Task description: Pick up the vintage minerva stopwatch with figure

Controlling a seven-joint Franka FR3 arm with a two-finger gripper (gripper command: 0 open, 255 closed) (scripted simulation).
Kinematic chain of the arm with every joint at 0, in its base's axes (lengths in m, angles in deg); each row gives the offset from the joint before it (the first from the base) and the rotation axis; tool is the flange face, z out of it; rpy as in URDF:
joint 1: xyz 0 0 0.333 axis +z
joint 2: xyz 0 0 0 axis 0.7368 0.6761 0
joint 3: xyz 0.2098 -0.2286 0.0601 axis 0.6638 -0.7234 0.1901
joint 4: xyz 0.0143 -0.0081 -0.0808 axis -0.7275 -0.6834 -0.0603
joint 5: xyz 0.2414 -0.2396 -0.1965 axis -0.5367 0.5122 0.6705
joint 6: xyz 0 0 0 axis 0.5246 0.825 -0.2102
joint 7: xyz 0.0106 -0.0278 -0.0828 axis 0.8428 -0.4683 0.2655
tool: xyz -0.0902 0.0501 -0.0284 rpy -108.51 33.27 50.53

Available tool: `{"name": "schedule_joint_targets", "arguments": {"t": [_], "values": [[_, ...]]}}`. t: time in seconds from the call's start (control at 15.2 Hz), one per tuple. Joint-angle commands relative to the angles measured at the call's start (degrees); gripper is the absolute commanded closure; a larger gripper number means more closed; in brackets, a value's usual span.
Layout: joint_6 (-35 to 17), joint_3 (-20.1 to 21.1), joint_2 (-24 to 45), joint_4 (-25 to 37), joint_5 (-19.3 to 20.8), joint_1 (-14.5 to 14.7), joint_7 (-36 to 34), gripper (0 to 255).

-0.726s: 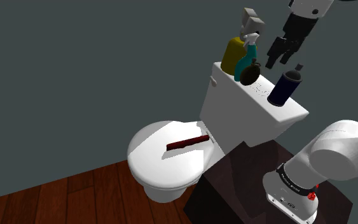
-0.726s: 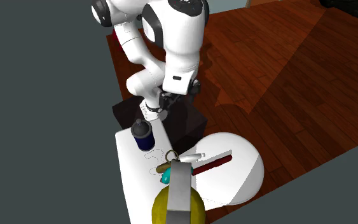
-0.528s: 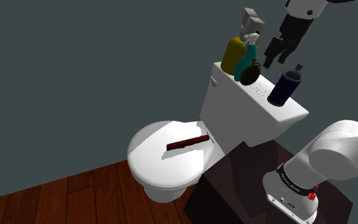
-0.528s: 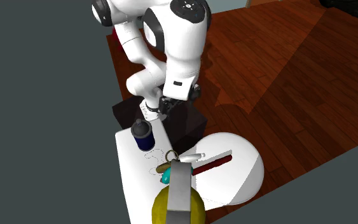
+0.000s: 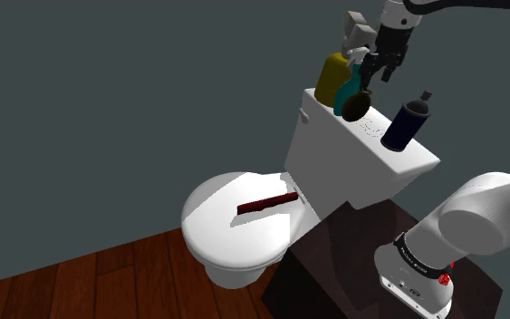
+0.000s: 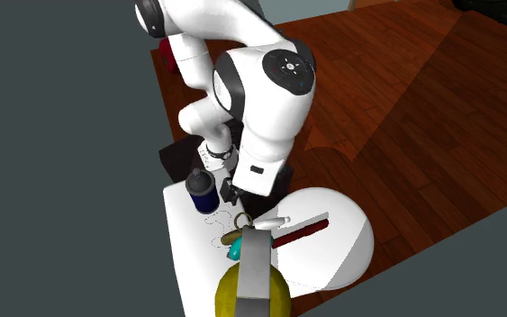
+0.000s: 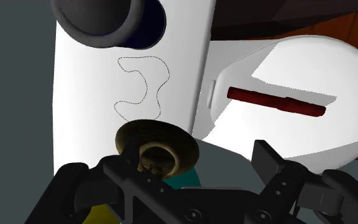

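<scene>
In the shoulder view, a white toilet lid is seen lower than and to the left of the toilet tank, and a dark red bar is laid across it. On the tank's top, at its left end, a yellow bottle and a teal spray bottle are stood close together; any lettering on them is too small to be read. The stopwatch, drawn as a dark round case with a knob on top, is set upright on the tank's top just beside the teal bottle. The gripper is seen hanging just above the stopwatch, its fingers spread apart and clasped on nothing. In the wrist view the stopwatch is shown with a brassy rim, lying between the fingers and nearer to one of them; contact cannot be told. A thin looping line is traced on the tank's top beside it. Further right on the tank, a dark blue spray can is stood apart from the gripper.
</scene>
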Motion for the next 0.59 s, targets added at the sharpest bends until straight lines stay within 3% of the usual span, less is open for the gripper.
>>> {"name": "schedule_joint_targets", "arguments": {"t": [0.0, 0.2, 0.53], "values": [[-1.50, -0.83, 4.14, 2.36, 1.81, -0.84, 0.57, 0], [-2.82, -1.50, 9.02, 5.64, 3.66, -1.67, 0.80, 0], [-6.56, -1.72, 9.09, 1.89, 3.91, -1.74, 0.05, 0]]}}
